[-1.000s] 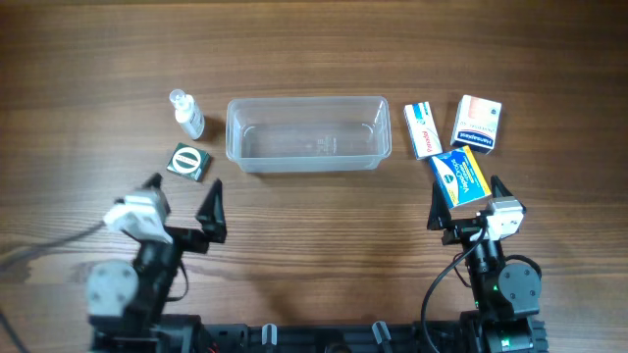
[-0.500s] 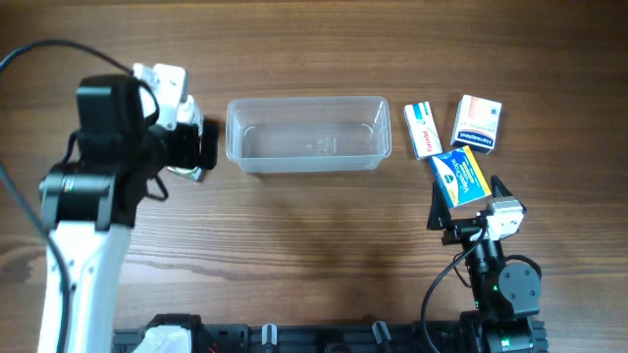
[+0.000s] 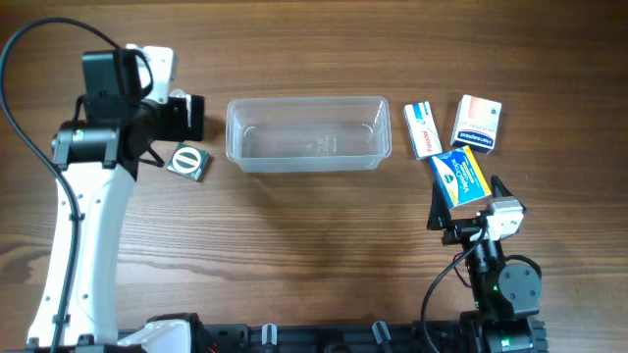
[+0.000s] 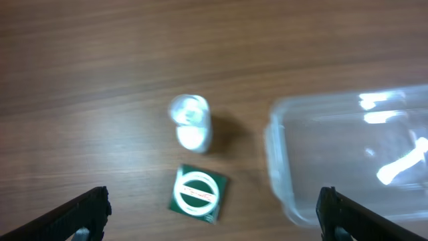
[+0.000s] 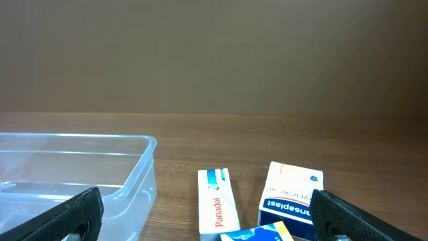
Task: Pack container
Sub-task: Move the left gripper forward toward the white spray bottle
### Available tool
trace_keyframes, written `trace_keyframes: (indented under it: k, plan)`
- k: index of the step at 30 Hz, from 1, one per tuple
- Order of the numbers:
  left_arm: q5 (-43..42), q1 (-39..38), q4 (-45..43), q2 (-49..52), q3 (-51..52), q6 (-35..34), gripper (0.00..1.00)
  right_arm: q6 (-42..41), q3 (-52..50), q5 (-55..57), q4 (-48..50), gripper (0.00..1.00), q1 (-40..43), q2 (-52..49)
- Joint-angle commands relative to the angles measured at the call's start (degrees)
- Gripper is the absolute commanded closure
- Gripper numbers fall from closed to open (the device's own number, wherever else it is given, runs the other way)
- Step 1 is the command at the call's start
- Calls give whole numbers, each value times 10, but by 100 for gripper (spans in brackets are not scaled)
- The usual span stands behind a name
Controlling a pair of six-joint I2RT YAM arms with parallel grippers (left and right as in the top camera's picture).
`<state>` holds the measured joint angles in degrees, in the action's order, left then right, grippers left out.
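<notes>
left gripper hangs wide open and empty over the small bottle. the container lies just right of it, mid-table, long side running left to right. right gripper, also wide open and empty, sits by the blue box.

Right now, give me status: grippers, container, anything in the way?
Left gripper open, empty, above small bottle. Right gripper open, empty, at blue box. Container empty, nothing packed yet. Nothing blocking its opening.

A bottle and green box crowd the gap left of the container, under my left pincer. Open tabletop stretches in front.
</notes>
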<state>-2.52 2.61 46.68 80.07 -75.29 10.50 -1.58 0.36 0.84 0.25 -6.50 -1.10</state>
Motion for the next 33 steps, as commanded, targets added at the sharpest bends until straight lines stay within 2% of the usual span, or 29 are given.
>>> trace_keyframes:
  k: [1, 8, 13, 23, 29, 33]
  plan:
    - [24, 24, -28, 17, -10, -5, 0, 5, -1, -7, 2, 0, -2, 5]
    - [19, 26, -47, 61, -9, -5, 1, 5, -1, -7, 2, 0, -2, 5]
    - [0, 25, -78, 99, -9, -37, 0, 5, -1, -7, 2, 0, -2, 5]
    - [-26, 25, -104, 191, -9, -37, 0, 5, -1, -7, 2, 0, -2, 5]
    - [-26, 25, -121, 214, -9, -37, 0, 5, -1, -7, 2, 0, -2, 5]
    - [-26, 25, -129, 216, -9, -37, 7, 5, -1, -7, 2, 0, -2, 5]
